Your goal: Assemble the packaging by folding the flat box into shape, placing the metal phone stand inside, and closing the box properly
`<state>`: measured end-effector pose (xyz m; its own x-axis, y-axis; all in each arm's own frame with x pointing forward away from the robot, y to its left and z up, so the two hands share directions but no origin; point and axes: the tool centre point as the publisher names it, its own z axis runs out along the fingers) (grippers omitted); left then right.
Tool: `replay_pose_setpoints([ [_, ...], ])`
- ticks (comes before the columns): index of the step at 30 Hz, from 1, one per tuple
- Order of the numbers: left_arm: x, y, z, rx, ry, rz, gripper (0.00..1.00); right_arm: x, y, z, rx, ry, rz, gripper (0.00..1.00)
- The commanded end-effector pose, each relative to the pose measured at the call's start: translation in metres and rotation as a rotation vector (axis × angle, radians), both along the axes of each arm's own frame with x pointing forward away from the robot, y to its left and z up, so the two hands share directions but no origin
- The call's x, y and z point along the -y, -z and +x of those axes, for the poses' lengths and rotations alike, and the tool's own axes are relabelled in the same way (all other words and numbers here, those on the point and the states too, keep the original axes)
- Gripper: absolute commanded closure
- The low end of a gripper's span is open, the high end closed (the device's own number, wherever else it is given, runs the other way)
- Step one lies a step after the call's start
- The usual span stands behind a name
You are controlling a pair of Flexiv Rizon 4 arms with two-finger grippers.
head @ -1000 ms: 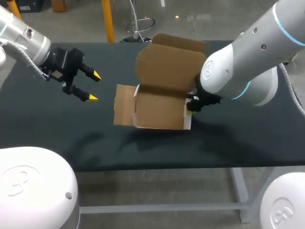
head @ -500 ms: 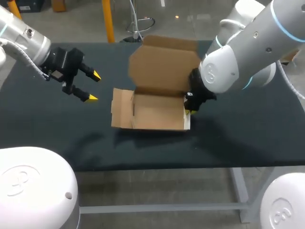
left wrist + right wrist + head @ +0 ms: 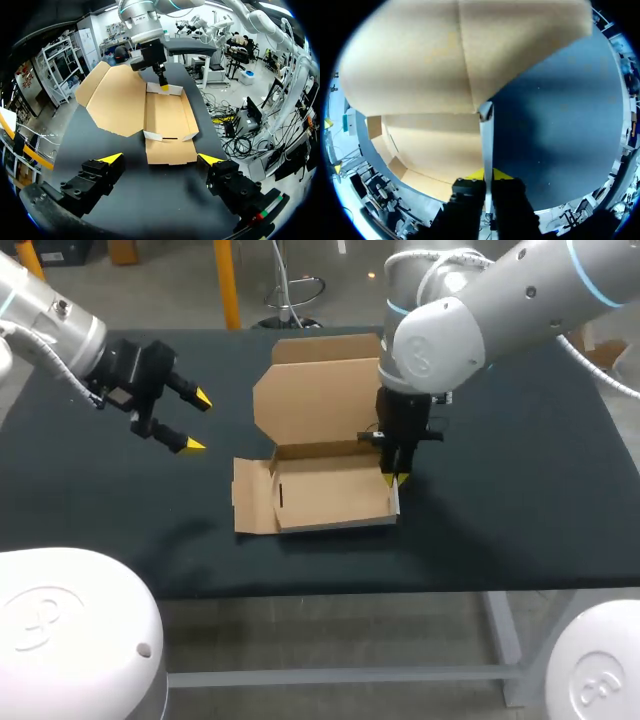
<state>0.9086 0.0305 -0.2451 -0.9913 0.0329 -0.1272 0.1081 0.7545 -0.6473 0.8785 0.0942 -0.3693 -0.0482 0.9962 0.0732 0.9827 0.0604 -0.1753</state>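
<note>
We are pinching the right end wall (image 3: 392,495) of the cardboard box (image 3: 330,490) with our right gripper (image 3: 394,478), which is pointing straight down at it; in the right wrist view the thin pale edge of that end wall (image 3: 486,140) is standing between the two yellow tips of the right gripper (image 3: 487,175), one finger inside the tray and one outside, both pressing on the card; the box is sitting near the middle of the dark table (image 3: 520,500) with its tray facing up; the lid (image 3: 318,395) is standing up from the back wall, leaning slightly away from the tray; a side flap (image 3: 250,495) is lying folded out flat on the table at the tray's left end. Our left gripper (image 3: 195,422) is hanging over the left part of the table, well apart from the box, its fingers spread wide and gripping nothing; in the left wrist view the cardboard box (image 3: 167,115) is lying ahead of the left gripper (image 3: 161,158), side flap (image 3: 171,151) nearest, and the right gripper (image 3: 163,86) is clamping the far end.
</note>
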Motion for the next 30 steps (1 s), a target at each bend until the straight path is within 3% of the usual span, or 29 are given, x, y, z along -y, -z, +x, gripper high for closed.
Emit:
replay_pose_setpoints([
  [1,0.0,-0.001,0.0,-0.002,0.001,0.003,0.0,0.003,0.005,0.0,-0.093,-0.004,0.022,1.0],
  [21,0.0,-0.001,0.0,-0.002,0.001,0.003,0.0,-0.006,0.028,-0.001,-0.193,-0.045,0.051,1.0],
  [30,0.0,-0.001,0.0,-0.002,0.001,0.003,0.0,-0.007,0.034,0.001,-0.204,-0.048,0.044,1.0],
])
